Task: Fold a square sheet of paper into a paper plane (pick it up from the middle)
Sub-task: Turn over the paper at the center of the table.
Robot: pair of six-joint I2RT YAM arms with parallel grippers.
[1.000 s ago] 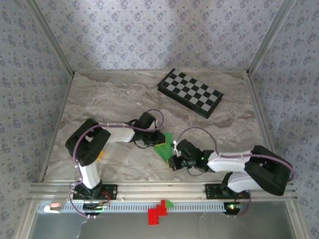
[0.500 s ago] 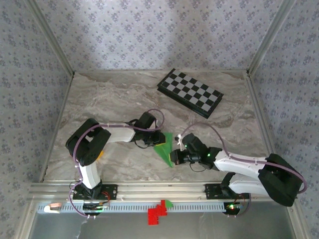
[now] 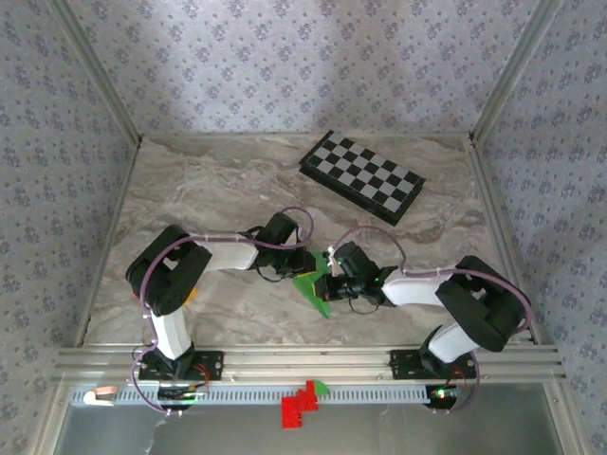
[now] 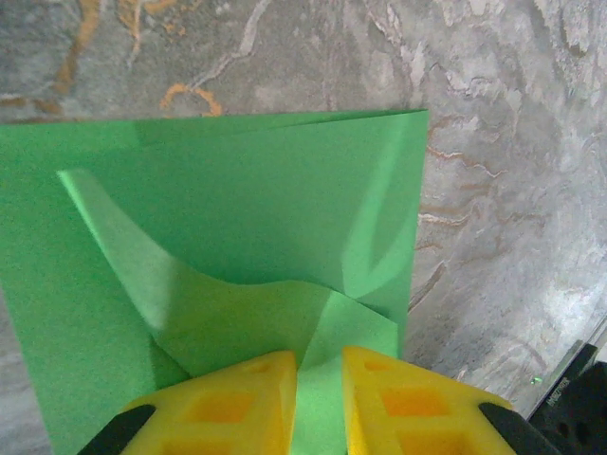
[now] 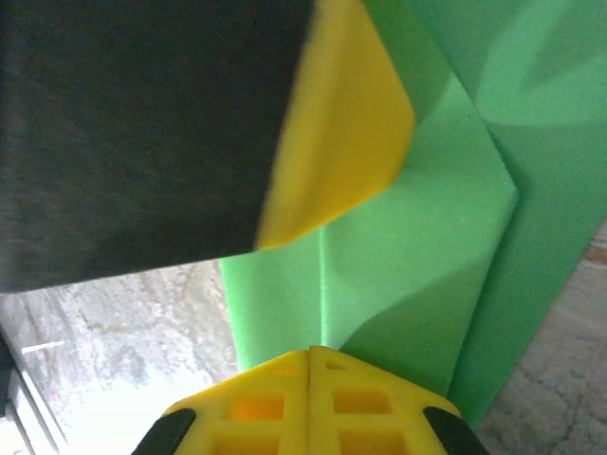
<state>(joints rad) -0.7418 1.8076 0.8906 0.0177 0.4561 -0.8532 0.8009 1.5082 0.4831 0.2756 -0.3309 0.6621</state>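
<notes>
The partly folded green sheet of paper (image 3: 314, 290) is laid on the marble tabletop (image 3: 218, 180) between the two arms, well apart from the checkerboard (image 3: 362, 176). A raised flap of it lies loose in the narrow gap of the left pincer (image 4: 319, 368). The right pincer (image 5: 310, 354) is closed finger against finger, its tips set at a crease of the sheet.
</notes>
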